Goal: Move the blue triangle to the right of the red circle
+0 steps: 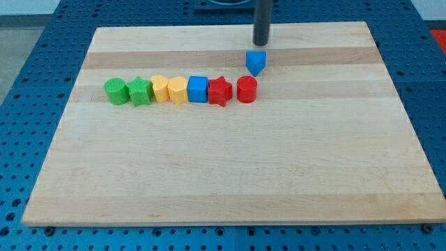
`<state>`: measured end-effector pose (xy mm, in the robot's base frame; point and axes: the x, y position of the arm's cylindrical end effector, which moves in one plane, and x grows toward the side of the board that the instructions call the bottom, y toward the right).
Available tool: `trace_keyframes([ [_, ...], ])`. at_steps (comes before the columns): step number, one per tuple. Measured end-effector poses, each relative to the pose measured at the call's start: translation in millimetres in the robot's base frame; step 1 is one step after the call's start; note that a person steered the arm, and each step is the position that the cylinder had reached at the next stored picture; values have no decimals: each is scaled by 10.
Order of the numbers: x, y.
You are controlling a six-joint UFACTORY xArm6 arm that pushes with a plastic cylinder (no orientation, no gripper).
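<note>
The blue triangle (256, 62) lies on the wooden board toward the view's top, just above and slightly right of the red circle (247, 90). The red circle ends a row of blocks at the row's right end. My tip (261, 44) is the lower end of a dark rod coming down from the view's top. It stands just above the blue triangle in the view, a small gap away from it.
The row runs left from the red circle: red star (220, 90), blue cube (198, 89), yellow hexagon (178, 89), yellow block (160, 88), green star (139, 90), green circle (116, 91). The board's top edge (209, 28) is near the tip.
</note>
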<state>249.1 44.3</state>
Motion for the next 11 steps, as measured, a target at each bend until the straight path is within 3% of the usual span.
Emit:
trace_keyframes([
  [5,617,-195],
  [8,716,288],
  [11,886,383],
])
